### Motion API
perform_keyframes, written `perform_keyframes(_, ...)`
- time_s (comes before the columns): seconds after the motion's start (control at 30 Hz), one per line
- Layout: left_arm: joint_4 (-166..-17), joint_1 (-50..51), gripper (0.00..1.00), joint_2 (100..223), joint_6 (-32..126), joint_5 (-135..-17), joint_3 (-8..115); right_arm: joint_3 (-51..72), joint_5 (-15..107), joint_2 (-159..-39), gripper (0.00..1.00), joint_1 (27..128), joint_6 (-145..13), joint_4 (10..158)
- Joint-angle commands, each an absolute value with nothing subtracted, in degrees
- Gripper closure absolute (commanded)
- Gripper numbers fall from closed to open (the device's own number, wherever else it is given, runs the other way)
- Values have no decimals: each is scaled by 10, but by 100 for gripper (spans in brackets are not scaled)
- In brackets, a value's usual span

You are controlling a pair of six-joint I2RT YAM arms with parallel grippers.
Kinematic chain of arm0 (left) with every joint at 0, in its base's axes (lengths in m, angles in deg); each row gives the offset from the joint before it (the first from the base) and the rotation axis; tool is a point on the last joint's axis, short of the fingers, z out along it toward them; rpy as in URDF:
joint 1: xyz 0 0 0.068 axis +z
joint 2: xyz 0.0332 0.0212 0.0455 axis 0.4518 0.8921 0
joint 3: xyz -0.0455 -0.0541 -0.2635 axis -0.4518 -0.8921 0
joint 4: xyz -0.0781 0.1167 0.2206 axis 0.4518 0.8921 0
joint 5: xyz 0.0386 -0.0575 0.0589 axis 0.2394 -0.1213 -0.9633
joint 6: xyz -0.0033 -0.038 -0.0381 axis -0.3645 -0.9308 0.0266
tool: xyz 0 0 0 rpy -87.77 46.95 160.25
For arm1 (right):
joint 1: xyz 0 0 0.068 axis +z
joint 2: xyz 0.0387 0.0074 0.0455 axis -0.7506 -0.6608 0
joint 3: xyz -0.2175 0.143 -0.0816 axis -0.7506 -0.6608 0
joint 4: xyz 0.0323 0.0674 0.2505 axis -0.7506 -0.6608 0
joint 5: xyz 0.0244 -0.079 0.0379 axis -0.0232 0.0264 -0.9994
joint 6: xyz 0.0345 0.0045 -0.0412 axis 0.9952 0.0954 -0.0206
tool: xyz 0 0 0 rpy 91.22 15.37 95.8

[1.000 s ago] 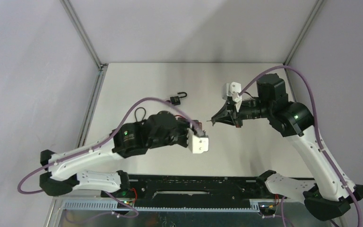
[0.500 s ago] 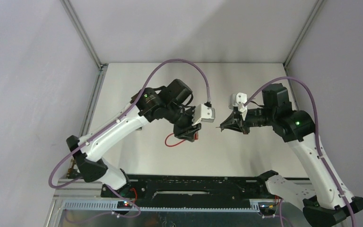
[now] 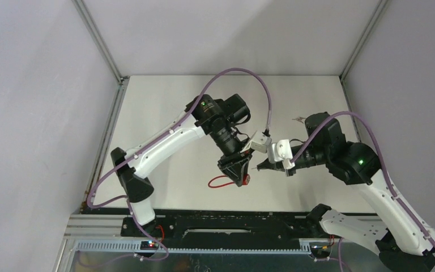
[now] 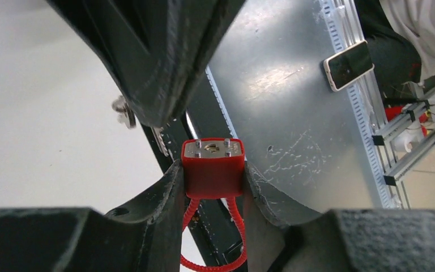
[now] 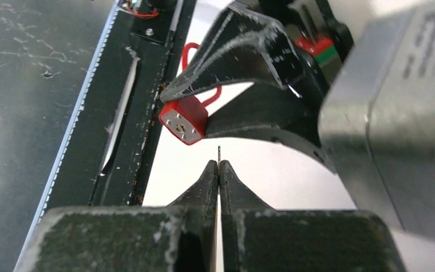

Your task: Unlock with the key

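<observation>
Padlock (image 4: pixel 212 170) now nr key (image 5: pixel 218 153), keyhole (image 4: pixel 213 150) only in wrist cams

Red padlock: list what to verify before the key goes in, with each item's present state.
1. Red padlock clamped in left gripper: ok.
2. Keyhole face turned toward right gripper: ok.
3. Key pinched in the shut right gripper, tip protruding: ok.
4. Key tip lined up with the keyhole: not ok; in the right wrist view it sits below and right of the face, apart from it.
5. Blade turned to match the slot: cannot tell.
6. Red cable shackle out of the key's path: ok.
</observation>
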State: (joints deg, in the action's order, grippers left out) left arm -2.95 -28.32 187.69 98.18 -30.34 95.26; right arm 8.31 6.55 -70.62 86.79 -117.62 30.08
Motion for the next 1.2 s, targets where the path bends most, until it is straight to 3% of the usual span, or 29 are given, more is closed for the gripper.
perform_keyframes(0.0, 22, -297, 100, 1878, 1028, -257, 983, 90, 98, -700, 100, 916, -1205, 294)
perform_keyframes(0.4, 22, -296, 100, 1898, 1047, -228, 988, 91, 149, -649, 100, 983, -1217, 268)
perform_keyframes(1.17, 22, -290, 100, 1903, 1034, -228, 1006, 106, 194, -693, 100, 1038, -1214, 279)
